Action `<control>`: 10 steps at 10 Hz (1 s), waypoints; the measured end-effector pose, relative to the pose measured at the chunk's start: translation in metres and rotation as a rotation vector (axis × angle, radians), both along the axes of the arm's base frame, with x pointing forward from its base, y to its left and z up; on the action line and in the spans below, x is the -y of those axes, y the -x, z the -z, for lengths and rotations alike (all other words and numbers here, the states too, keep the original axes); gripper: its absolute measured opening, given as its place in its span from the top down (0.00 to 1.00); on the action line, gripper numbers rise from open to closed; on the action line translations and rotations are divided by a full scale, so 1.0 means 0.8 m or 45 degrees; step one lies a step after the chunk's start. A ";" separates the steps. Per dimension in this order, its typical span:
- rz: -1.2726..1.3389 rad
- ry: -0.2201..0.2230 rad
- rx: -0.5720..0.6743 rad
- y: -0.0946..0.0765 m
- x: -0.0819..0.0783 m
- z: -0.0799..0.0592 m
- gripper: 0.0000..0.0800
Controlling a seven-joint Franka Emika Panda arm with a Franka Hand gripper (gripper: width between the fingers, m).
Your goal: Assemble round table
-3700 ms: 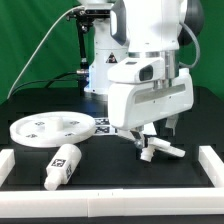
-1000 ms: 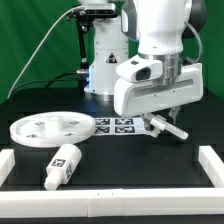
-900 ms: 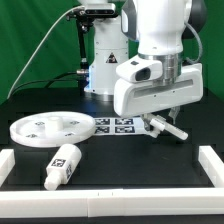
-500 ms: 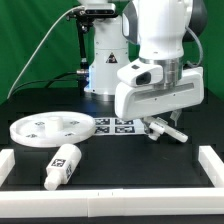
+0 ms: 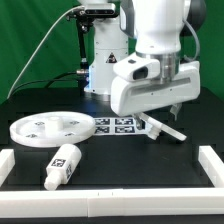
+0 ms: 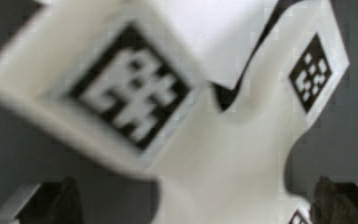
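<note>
Starting at the left, a long white rail (image 5: 6,160) ran along the edge of the matte black table (image 5: 130,160). Just inside it lay the round disc (image 5: 50,128), flat on the table: white plastic, raised rim, a few black-and-white square tags on its face. On the near side of the disc was the leg (image 5: 62,164), a short chunky white cylinder tipped on its side at a diagonal, with a tag on it too.

To the right of the disc sat the marker board (image 5: 118,125), thin, flat and covered in printed tags. Right of that, tucked under the arm's smooth white housing (image 5: 150,85), was the cross-shaped foot piece (image 5: 164,128), tilted and resting on the table.

In the wrist view the foot filled almost everything, blurry, with chunky white arms and big tags. A dark fingertip (image 6: 55,196) showed on each side of it, so the gripper (image 6: 190,198) looked open around the foot. Another white rail (image 5: 212,165) closed off the right side.
</note>
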State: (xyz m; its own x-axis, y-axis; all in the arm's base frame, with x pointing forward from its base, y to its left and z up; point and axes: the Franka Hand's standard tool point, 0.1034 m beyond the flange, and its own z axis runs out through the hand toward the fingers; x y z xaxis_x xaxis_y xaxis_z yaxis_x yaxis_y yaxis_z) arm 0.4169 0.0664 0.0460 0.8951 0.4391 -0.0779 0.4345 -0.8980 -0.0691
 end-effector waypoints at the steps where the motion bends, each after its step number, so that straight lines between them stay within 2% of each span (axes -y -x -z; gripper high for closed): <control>1: -0.022 -0.001 -0.007 -0.005 0.013 -0.011 0.19; 3: -0.088 -0.005 0.002 -0.005 0.033 -0.032 0.19; 4: -0.103 -0.007 -0.003 0.007 0.048 -0.032 0.19; 5: -0.095 -0.006 -0.009 0.006 0.051 -0.034 0.19; 9: -0.100 -0.007 -0.013 0.007 0.051 -0.032 0.19; 10: -0.182 -0.018 -0.029 0.009 0.074 -0.036 0.19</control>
State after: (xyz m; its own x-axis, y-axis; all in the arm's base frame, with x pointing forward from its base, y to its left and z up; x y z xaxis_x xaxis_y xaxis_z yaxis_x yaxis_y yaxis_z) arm 0.4094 0.0076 0.0745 0.8212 0.5634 -0.0905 0.5562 -0.8258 -0.0929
